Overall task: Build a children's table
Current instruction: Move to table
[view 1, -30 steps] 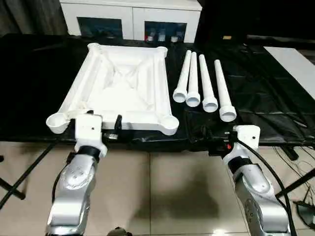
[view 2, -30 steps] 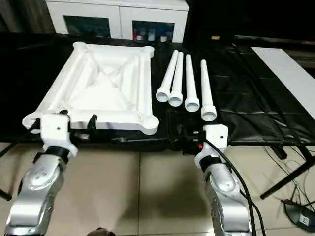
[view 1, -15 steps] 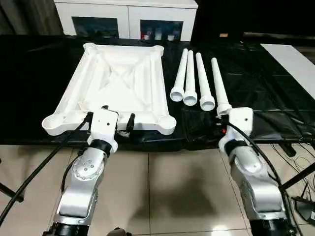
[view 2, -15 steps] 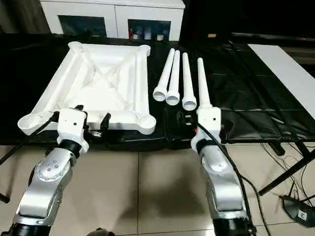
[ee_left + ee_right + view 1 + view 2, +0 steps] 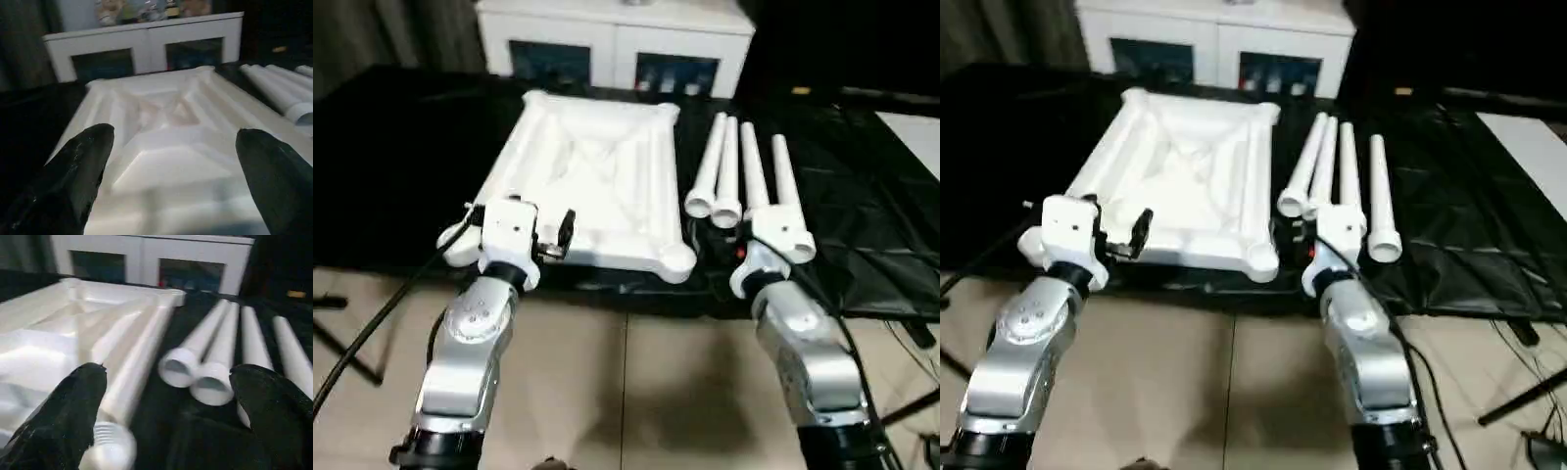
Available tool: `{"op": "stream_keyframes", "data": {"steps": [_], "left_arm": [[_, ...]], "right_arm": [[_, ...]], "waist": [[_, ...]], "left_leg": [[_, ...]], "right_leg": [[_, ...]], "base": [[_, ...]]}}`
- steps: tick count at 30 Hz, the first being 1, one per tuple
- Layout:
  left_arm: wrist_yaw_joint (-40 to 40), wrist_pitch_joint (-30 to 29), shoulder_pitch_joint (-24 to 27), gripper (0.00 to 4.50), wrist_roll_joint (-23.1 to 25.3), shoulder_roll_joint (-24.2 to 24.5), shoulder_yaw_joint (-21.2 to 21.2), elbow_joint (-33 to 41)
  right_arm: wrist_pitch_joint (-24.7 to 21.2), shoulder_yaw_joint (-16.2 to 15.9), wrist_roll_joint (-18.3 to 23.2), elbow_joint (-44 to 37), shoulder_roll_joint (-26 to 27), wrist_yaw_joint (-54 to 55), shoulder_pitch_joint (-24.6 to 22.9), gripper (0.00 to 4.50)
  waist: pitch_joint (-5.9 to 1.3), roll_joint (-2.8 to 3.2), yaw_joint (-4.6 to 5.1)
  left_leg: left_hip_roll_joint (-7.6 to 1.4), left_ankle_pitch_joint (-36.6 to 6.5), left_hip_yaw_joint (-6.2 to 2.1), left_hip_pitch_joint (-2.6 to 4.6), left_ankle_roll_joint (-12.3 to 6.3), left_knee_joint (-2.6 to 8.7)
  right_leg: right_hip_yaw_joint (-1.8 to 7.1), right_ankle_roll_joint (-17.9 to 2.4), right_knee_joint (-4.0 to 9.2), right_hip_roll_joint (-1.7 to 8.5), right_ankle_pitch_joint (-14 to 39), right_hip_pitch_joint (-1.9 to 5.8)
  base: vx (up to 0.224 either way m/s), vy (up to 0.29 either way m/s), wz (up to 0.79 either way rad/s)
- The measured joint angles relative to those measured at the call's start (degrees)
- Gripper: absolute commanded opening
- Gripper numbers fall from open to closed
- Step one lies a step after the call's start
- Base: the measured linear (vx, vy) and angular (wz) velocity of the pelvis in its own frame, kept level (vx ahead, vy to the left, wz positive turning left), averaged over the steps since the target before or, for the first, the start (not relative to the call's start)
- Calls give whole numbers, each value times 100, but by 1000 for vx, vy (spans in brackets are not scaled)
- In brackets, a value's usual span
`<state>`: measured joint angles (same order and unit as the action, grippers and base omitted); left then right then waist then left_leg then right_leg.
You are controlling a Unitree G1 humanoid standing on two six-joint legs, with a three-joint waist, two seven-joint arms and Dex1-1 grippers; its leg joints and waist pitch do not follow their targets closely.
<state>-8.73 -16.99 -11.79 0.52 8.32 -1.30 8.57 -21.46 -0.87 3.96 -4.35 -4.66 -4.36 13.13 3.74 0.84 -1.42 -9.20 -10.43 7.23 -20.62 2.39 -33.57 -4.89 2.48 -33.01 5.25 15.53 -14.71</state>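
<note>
Reaching-in step: with the top (image 5: 592,186) upside down on the black cover and four legs (image 5: 744,181) just right of it, both the left gripper (image 5: 171,161) and right gripper (image 5: 168,396) gape wide and empty, so the right should next close on a leg.

Black cloth (image 5: 862,245) bare right of the legs (image 5: 744,181), table top (image 5: 597,176) just beside them leftward

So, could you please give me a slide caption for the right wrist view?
Open right gripper facing four white tapered plastic tube legs on black cloth beside the upturned white ribbed plastic tabletop.
</note>
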Motion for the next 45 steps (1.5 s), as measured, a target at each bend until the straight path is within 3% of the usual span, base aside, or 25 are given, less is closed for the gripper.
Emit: {"op": "stream_keyframes", "data": {"steps": [7,11,12,13,15,17,18,19,20,22,24,25,27,29,30,32,33,34,35,37,39,40,41,42,45], "left_arm": [[-101,-5,-30,447,-72,-64,-176,-110],[-95,-10,-33,447,-78,19,37,-153],[-95,-12,-39,447,-82,-7,25,-165],[-104,-12,-74,447,-94,-163,-112,-179],[-108,-12,-85,447,-128,-211,-256,-176],[-99,-12,-120,447,-146,-169,-212,-171],[-96,-11,-114,447,-146,-126,-175,-162],[-92,-14,-101,447,-142,-59,-87,-166],[-89,-15,-100,447,-140,3,-8,-167],[-80,-21,-46,447,-135,42,125,-204],[-89,-20,-48,447,-135,26,119,-204],[-92,-17,-84,447,-137,25,82,-203],[-100,-12,-146,447,-141,-94,-74,-218],[-114,-10,-153,447,-148,-111,-217,-217],[-114,-10,-160,447,-148,-88,-210,-217],[-115,-7,-176,447,-147,-44,-166,-216],[-118,-5,-181,447,-146,-35,-141,-216],[-127,-2,-168,447,-143,8,-108,-222],[-157,1,-145,447,-144,68,-60,-236],[-353,4,-157,447,-166,268,34,-359],[-695,106,-147,447,-237,448,-38,-363],[-1039,234,-137,447,-338,630,-186,-361],[-1351,346,-104,447,-434,757,-274,-336],[-1684,411,-73,447,-541,859,-385,-316],[-2731,406,5,447,-772,1371,-749,-317]], "right_arm": [[-20,125,-79,4,-85,59,0,450],[79,-132,-146,7,-63,3,118,450],[91,-126,-169,9,-126,3,92,450],[89,-53,-189,34,-244,0,19,450],[91,77,-228,55,-301,-1,25,450],[110,2,-265,55,-297,-42,45,450],[117,-37,-265,65,-280,-64,61,450],[122,-156,-253,71,-163,-97,89,450],[124,-256,-228,76,-77,-135,141,450],[132,-350,-132,54,-32,-241,236,450],[137,-349,-116,53,-99,-330,222,450],[143,-361,-136,53,-191,-414,191,450],[165,-356,-187,56,-386,-505,40,450],[163,-315,-241,110,-448,-539,16,450],[163,-349,-236,106,-441,-597,18,450],[163,-432,-235,71,-426,-646,27,450],[166,-462,-227,48,-414,-672,40,450],[169,-479,-204,53,-360,-687,34,450],[168,-542,-161,55,-212,-708,44,450],[167,-648,20,-18,-154,-879,44,450],[168,-633,91,-134,-287,-1027,43,450],[169,-619,158,-232,-360,-1167,39,450],[169,-606,263,-314,-402,-1297,29,450],[164,-602,354,-406,-483,-1457,26,450],[98,-592,622,-494,-853,-2027,-60,450]], "waist": [[-95,82,9],[-112,-48,173],[-91,-105,160],[-93,-85,84],[-99,-63,-4],[-145,128,-50],[-131,216,-45],[-110,182,-6],[-118,115,24],[-146,58,162],[-160,-21,291],[-156,-173,352],[-119,-339,335],[-126,-272,245],[-134,-253,209],[-142,-109,98],[-141,64,72],[-104,214,52],[-82,243,74],[-117,144,159],[-128,135,175],[-159,68,180],[-196,-31,159],[-210,-89,143],[-214,-72,44]], "left_leg": [[-2,-117,70,-23,-145,-2],[145,-292,20,135,-139,-102],[184,-376,34,122,-259,-199],[172,-542,33,63,-764,-471],[183,-565,-2,-124,-823,-825],[43,-433,-23,-210,-647,-281],[-35,-180,-79,-106,-295,-270],[-13,-213,-95,-58,-81,-273],[41,-250,-115,-39,-91,-255],[173,-339,-256,23,-199,-266],[307,-442,-277,165,-209,-262],[433,-515,-218,277,-177,-263],[523,-701,-141,351,-374,-441],[542,-832,-215,140,-599,-1085],[540,-801,-228,42,-545,-1126],[414,-705,-236,-135,-391,-773],[268,-686,-233,-148,-377,-417],[110,-252,-231,-57,-148,-370],[155,-260,-242,-38,-146,-411],[283,-359,-237,16,-237,-404],[330,-413,-215,63,-318,-401],[409,-438,-145,57,-341,-421],[508,-457,-61,46,-331,-451],[584,-515,-28,-2,-316,-533],[562,-506,-86,-88,-246,-471]], "right_leg": [[-26,76,73,-2,114,4],[162,-62,-496,41,299,-379],[245,-14,-538,9,332,-288],[271,-74,-461,-45,370,-171],[256,-83,-297,-77,366,-8],[82,-100,-124,-242,371,199],[32,-76,-113,-292,416,293],[-13,-97,-129,-275,494,322],[12,-220,-302,-247,568,228],[34,-154,-956,-208,570,-231],[129,13,-1038,-185,472,-633],[269,47,-784,-151,374,-769],[448,-222,-681,-166,26,-662],[495,-255,-537,-240,45,-466],[489,-262,-446,-264,46,-370],[383,-269,-294,-352,80,-168],[266,-275,-238,-438,99,-71],[122,-227,-226,-474,159,33],[89,-356,-372,-422,278,30],[126,-412,-889,-341,353,-243],[114,-231,-968,-318,237,-551],[155,-113,-827,-232,43,-781],[274,-93,-527,-144,-235,-912],[411,-54,-490,-72,-463,-991],[449,-78,-440,-114,-478,-1021]], "base": [[114,-3,-1],[124,-54,-4],[68,-110,-6],[78,-62,5],[84,-41,2],[99,-20,-2],[143,35,-1],[168,61,0],[168,61,0],[161,13,-17],[135,-5,-24],[114,-45,-24],[115,-62,-11],[140,-73,-4],[151,-34,-12],[142,10,4],[152,66,8],[138,141,1],[138,141,1],[183,118,8],[179,81,10],[139,34,7],[139,34,7],[110,-15,5],[65,-17,6]]}}
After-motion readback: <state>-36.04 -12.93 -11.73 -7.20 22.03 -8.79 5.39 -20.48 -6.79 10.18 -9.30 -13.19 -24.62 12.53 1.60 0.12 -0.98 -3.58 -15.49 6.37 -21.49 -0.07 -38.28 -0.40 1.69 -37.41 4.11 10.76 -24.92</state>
